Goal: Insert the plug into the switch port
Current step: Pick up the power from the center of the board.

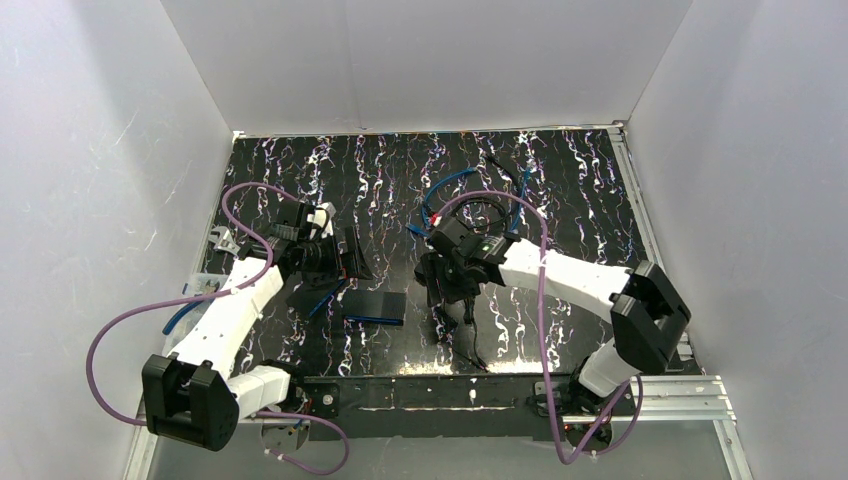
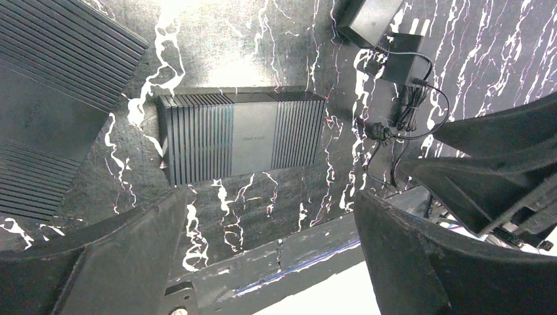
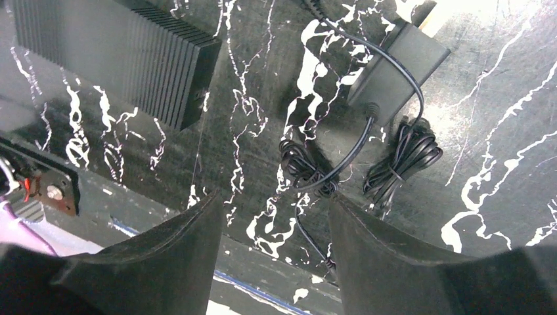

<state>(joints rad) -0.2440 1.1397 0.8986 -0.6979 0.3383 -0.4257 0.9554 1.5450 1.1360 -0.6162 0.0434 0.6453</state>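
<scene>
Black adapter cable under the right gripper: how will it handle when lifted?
Probably floppy: the cable is thin and curves loosely between two bundled coils, so it should sag. The coils may drag as lumps rather than pay out. The adapter brick looks blocky and lies flat, so it likely anchors that end.

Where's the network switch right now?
In the top view the switch lies flat on the table near its front middle, between the left claw and right claw, coiled cable to its right.
</scene>
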